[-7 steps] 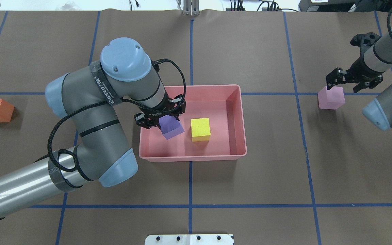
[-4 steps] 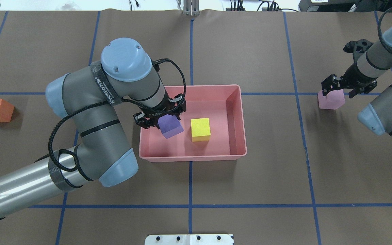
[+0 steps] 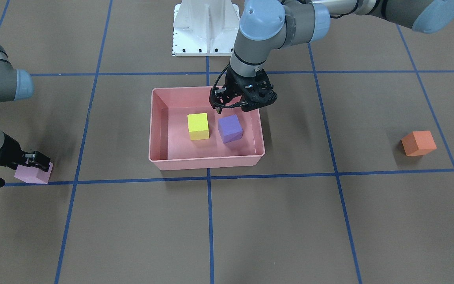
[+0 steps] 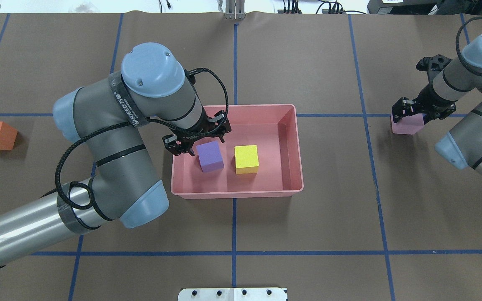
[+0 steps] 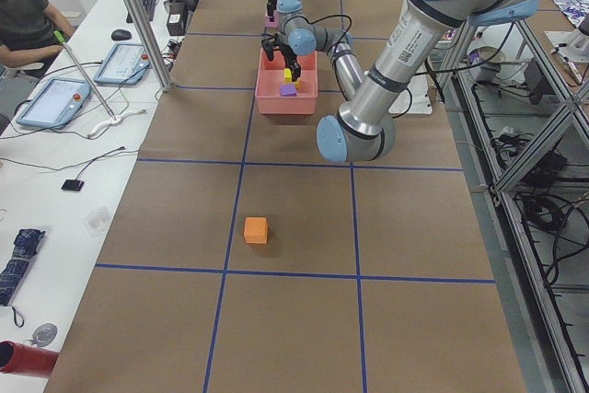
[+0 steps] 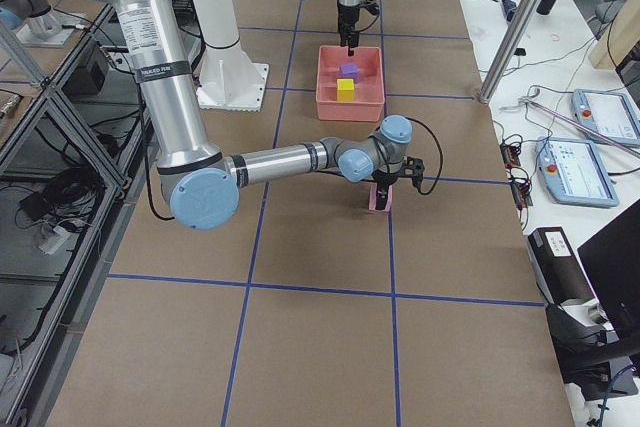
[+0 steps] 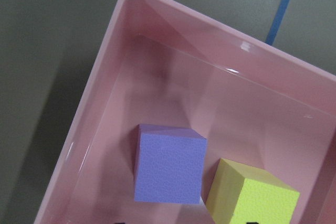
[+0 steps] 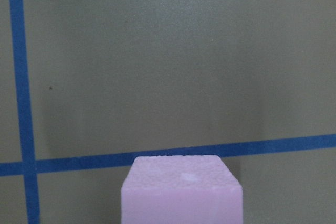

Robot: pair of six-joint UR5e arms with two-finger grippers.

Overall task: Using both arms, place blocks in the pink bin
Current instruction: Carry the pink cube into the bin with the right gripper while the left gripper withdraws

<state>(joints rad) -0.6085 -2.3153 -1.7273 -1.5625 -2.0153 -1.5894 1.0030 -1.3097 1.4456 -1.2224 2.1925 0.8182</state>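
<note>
Front-facing view: my left gripper (image 3: pixel 242 105) hangs over the one o'clock corner of the pink bin (image 3: pixel 207 162), fingers spread wide and gripping nothing. The purple cube (image 3: pixel 230 128) lies free on the bin floor, with the yellow-green cube (image 3: pixel 198 126) just beside it at nine o'clock. The orange cube (image 3: pixel 418 143) sits on the table (image 3: pixel 290 221), well apart at the bin's three o'clock. Out at eight o'clock, my right gripper (image 3: pixel 17 170) straddles the light pink cube (image 3: pixel 34 175) with its jaws apart.

Overhead view: the left gripper is at the bin's ten o'clock edge, and the purple cube is clear of both fingers. The right gripper's fingers flank the light pink cube at the bin's two o'clock. I cannot tell whether they touch it.

Side views: both grippers are too small for me to judge.

Left wrist view: the purple and yellow-green cubes sit close together near a bin corner.

Right wrist view: the light pink cube fills six o'clock, resting on the table.
</note>
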